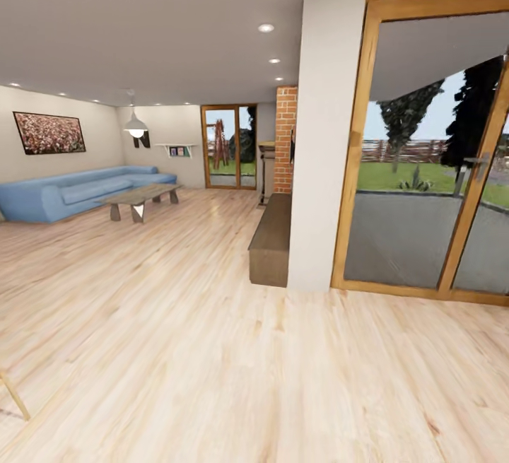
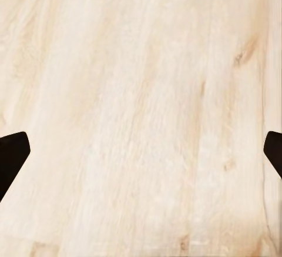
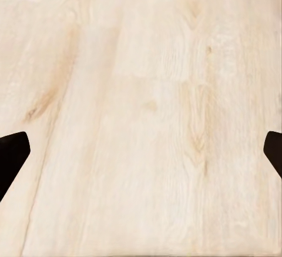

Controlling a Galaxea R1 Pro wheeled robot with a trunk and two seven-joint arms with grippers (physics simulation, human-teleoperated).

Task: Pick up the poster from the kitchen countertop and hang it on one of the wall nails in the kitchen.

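From the head view we're looking across a living room: pale wood floor (image 1: 212,350), a blue sofa (image 1: 78,193) on the left wall with a low coffee table (image 1: 141,198) in front of it, and above it a wide landscape picture (image 1: 49,132) in reddish-brown speckle. That one is not our poster, and mistaking it for the target is a real risk here. The poster, the kitchen countertop and the wall nails aren't in front of us; we judge we're in transit, with the pickup not yet begun. A white pillar (image 1: 325,145) and a dark bench (image 1: 272,240) sit straight ahead, beside the glass doors (image 1: 424,159); clipping them with the base looks like the main hazard. A thin wooden leg (image 1: 14,396) pokes in at the lower left, cut off, and we can't tell what it belongs to.

Over to the left wrist: the left gripper (image 2: 141,151) hangs over bare floorboards, 2 dark fingertips (image 2: 12,157) spread wide at the frame edges, nothing between them.

Right wrist, same story: the right gripper (image 3: 141,151) is spread wide and empty above the planks, fingertips (image 3: 12,157) barely in frame.
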